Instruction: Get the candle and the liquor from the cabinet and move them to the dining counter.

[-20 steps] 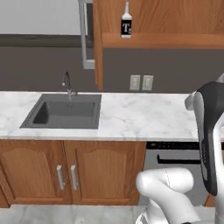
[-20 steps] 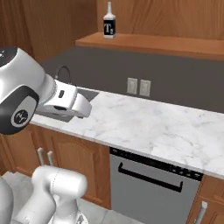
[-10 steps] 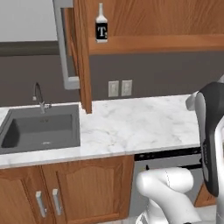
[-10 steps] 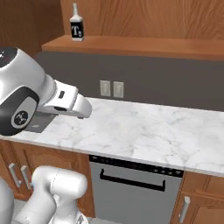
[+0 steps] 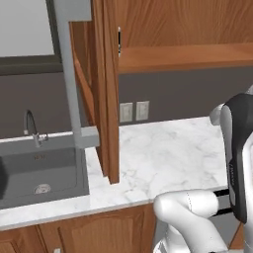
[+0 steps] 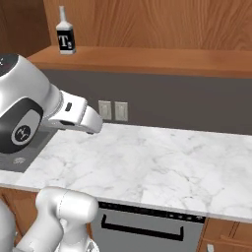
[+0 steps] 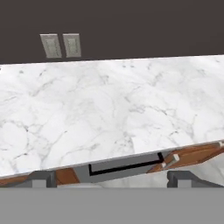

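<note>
- My arm is folded close to the base; my pincer [image 7: 112,177] hangs above the marble worktop [image 7: 105,113], tilted down toward its front edge.
- Pincer state: fingertips [image 7: 42,178] spread wide at the two bottom corners of the hand view, nothing between them.
- Under the worktop edge: a grey appliance front with a dark bar handle [image 7: 124,166].
- The cabinet [image 6: 147,29] stands open, its door [image 5: 106,89] swung out edge-on in the left base view.
- The liquor [image 6: 65,37] stands upright on the cabinet's lower shelf, near its left end, black label with white "T" facing out.
- Sink [image 5: 39,173] and tap [image 5: 30,127] lie left of the open door.
- Two wall outlets [image 6: 112,110] sit on the dark backsplash beneath the shelf.
</note>
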